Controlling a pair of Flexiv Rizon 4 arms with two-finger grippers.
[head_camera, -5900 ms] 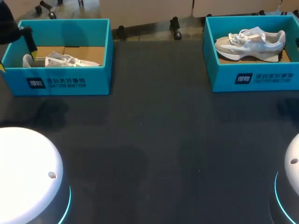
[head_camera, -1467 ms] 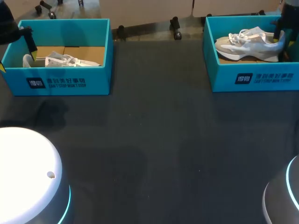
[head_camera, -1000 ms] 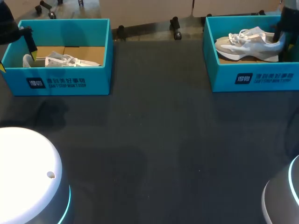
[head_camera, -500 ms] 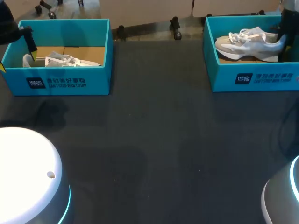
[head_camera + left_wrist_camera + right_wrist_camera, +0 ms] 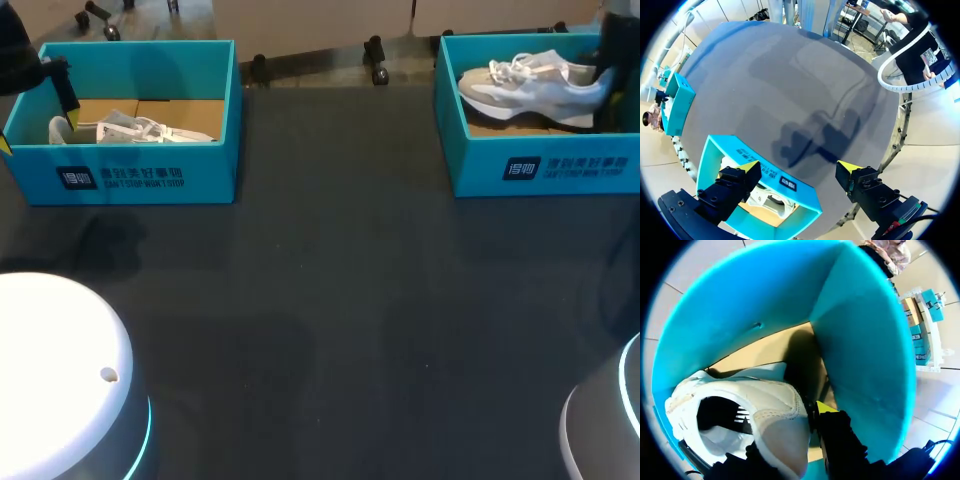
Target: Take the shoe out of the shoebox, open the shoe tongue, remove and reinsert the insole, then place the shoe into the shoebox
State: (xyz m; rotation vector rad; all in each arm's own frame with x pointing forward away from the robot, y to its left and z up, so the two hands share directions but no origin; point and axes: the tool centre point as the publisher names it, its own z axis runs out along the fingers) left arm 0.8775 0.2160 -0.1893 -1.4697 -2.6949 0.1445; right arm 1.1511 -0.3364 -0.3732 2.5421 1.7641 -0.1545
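Observation:
A grey and white shoe (image 5: 530,85) lies in the right teal shoebox (image 5: 545,165), its heel end raised a little off the cardboard floor. My right gripper (image 5: 604,72) is shut on the shoe's heel. In the right wrist view the heel (image 5: 775,415) sits between the fingers of my right gripper (image 5: 790,435), one yellow fingertip (image 5: 824,408) outside it and the other hidden by the shoe. My left gripper (image 5: 40,100) hangs open above the left end of the left teal shoebox (image 5: 130,175), which holds a white shoe (image 5: 130,130). The left wrist view shows my left gripper (image 5: 799,167) with nothing between its fingers.
The left shoebox (image 5: 715,165) and its white shoe (image 5: 771,200) lie under my left gripper. The dark table (image 5: 330,300) stretches between the two boxes. My arms' white bases (image 5: 60,380) stand at the table's front corners.
My right gripper has closed on the shoe's heel. The shoe has lifted and shifted slightly toward the back of the right box. The left arm has kept still.

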